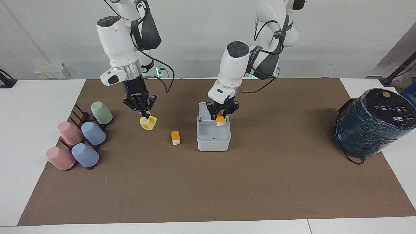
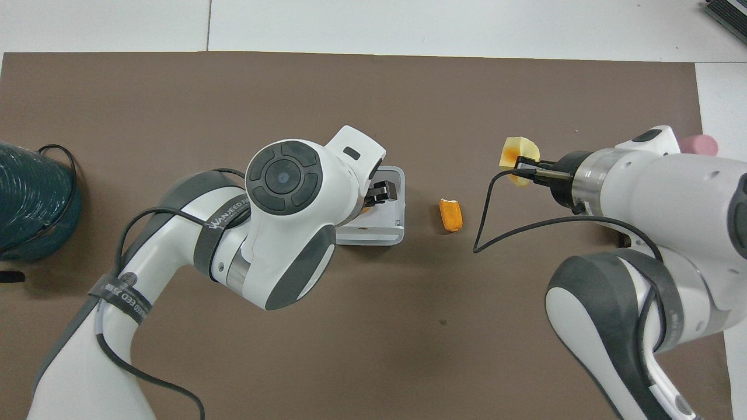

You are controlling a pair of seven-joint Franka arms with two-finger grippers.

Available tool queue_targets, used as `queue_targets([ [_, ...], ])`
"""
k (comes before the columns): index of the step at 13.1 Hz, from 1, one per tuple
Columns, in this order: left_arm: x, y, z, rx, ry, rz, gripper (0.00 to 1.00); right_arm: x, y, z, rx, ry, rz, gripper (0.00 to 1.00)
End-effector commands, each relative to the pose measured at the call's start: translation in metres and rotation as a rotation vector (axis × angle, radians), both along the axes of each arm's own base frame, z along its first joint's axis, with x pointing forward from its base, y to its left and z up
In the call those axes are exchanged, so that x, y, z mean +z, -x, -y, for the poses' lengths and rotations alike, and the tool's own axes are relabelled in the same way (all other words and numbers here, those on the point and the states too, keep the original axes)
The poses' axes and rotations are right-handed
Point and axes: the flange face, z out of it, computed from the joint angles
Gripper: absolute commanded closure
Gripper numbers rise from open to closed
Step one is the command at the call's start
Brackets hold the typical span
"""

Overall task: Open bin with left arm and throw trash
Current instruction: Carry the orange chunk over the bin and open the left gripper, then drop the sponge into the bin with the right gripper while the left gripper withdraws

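Left gripper (image 1: 222, 113) hangs over the open bin (image 1: 213, 136), orange wedge (image 1: 220, 119) between its fingers, grip unclear. Right gripper (image 1: 145, 114) pinches the yellow block (image 1: 148, 123).

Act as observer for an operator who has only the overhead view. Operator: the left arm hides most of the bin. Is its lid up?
Observer: Yes. The bin is open, and its lid stands raised at the edge nearer the robots.
Operator: I see an orange sliver under that arm. What is it?
Observer: An orange wedge at the left gripper, over the open bin, by its edge toward the left arm's end.
Operator: What lies at the right arm's end?
Observer: A yellow block, pinched in the gripper.
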Motion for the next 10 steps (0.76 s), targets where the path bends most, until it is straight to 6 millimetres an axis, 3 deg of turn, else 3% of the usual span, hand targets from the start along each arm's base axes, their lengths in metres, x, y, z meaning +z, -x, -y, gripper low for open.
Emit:
queue_targets([
  [1,0.03,-0.018,-0.026,0.036,-0.015,-0.034,0.0,-0.004,-0.015,-0.036,-0.026,-0.067,0.024,1.0],
  [4,0.05,-0.04,-0.078,-0.008,-0.063,-0.078,0.0,-0.013,-0.022,-0.078,-0.065,-0.121,0.023,1.0],
  [7,0.054,-0.069,-0.171,-0.173,-0.095,-0.1,0.0,-0.034,-0.017,-0.125,-0.044,-0.156,0.036,1.0],
  [10,0.061,-0.076,-0.247,-0.278,-0.107,-0.132,0.0,-0.049,-0.001,-0.171,-0.017,-0.181,0.027,1.0],
])
